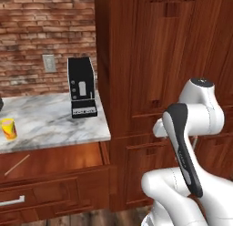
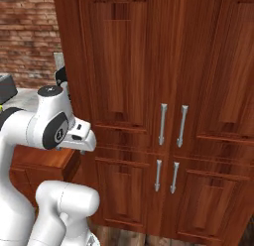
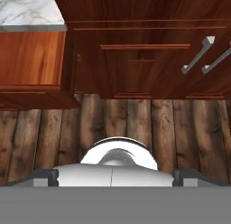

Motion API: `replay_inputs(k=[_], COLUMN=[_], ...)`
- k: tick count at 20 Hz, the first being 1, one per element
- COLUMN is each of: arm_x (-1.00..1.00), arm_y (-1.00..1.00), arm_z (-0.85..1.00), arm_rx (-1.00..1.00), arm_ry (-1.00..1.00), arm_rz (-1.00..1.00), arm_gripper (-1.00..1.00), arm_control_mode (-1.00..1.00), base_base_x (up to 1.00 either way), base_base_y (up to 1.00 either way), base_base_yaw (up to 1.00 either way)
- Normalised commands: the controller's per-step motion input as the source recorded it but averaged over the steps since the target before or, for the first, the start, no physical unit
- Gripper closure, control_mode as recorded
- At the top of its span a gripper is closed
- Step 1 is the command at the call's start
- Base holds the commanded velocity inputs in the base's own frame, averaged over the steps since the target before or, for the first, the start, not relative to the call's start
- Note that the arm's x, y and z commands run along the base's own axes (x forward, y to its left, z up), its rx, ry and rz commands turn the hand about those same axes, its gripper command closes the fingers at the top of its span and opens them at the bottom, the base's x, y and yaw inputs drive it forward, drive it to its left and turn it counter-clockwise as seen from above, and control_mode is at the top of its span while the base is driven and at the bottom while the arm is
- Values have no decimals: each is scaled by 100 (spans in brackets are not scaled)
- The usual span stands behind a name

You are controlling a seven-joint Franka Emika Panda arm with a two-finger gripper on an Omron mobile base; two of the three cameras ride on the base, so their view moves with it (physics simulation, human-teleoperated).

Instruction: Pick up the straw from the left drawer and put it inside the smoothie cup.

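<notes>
Left base view shows the left drawer [image 1: 54, 175] pulled open beneath the marble counter [image 1: 50, 122], well off to my left and lower than my folded arm. The straw [image 1: 17, 165] lies slanted on the drawer's floor near its left part, thin and pale against the reddish wood, far from my fingers. Below it the drawer's panelled front carries a small silver bar handle [image 1: 12, 201]. Up on the counter, the smoothie cup [image 1: 8, 129] stands upright near the left edge of the picture, yellow with a red-orange mark, apart from the straw and above the drawer. A black-and-white coffee machine [image 1: 82, 87] stands further right on the same counter, by the tall wooden cabinet [image 1: 154, 61].

From the hand view, I am looking down over a plank floor [image 3: 135, 123], with the corner of the marble counter [image 3: 27, 11] and the open drawer's side [image 3: 31, 60] up to my left, and lower cabinet doors with silver handles [image 3: 197, 55] up to my right. My fingertips show at the bottom corners of that view, so I can tell that my fingers are apart. I hold nothing that I can see.

From the right base view, my arm is bent beside the tall cabinet doors [image 2: 163, 91].
</notes>
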Motion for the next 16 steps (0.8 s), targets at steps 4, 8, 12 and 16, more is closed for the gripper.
replay_inputs(k=[4, 8, 12, 16], arm_x=[0, 0, 0, 0], arm_y=[0, 0, 0, 0], arm_z=[0, 0, 0, 0], arm_rx=[0, 0, 0, 0], arm_ry=[0, 0, 0, 0], arm_rz=[0, 0, 0, 0], arm_gripper=[-100, -100, -100, -100], arm_control_mode=[100, 100, 100, 100], base_base_x=[-62, -32, -8, -4], base_base_y=[-1, 14, 46, 70], base_base_yaw=[0, 0, 0, 0])
